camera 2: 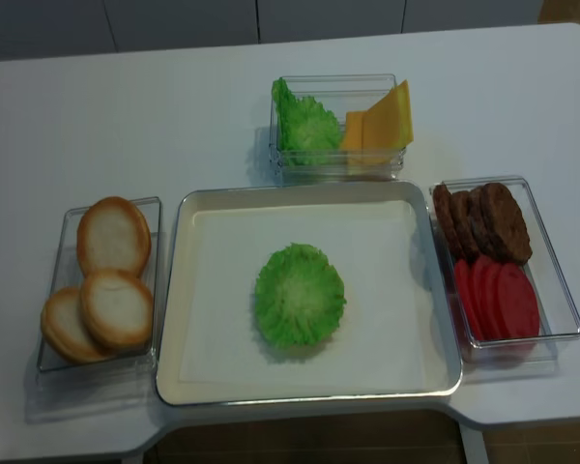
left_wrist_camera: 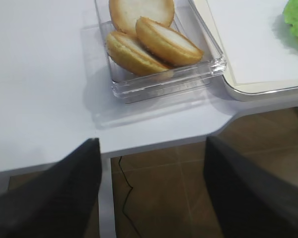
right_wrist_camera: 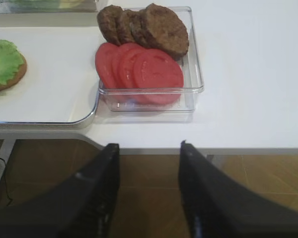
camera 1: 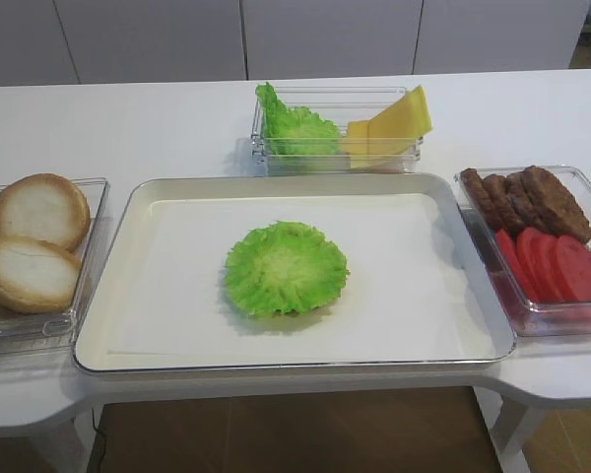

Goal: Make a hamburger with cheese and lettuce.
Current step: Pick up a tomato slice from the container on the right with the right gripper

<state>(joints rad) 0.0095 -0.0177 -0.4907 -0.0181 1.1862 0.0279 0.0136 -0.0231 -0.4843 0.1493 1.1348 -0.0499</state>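
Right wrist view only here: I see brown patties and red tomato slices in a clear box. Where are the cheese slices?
Observer: The thin yellow-orange square cheese slices lean in a clear plastic box behind the white tray, beside spare ruffled green lettuce leaves.
Operator: Is the left gripper holding anything?
Observer: No, it is open and empty, off the table edge near the round tan bun halves.

Light is bright and even from above, shadows soft. The white table is slightly overexposed. Wrist views are a little blurred, near gripper fingers out of focus.
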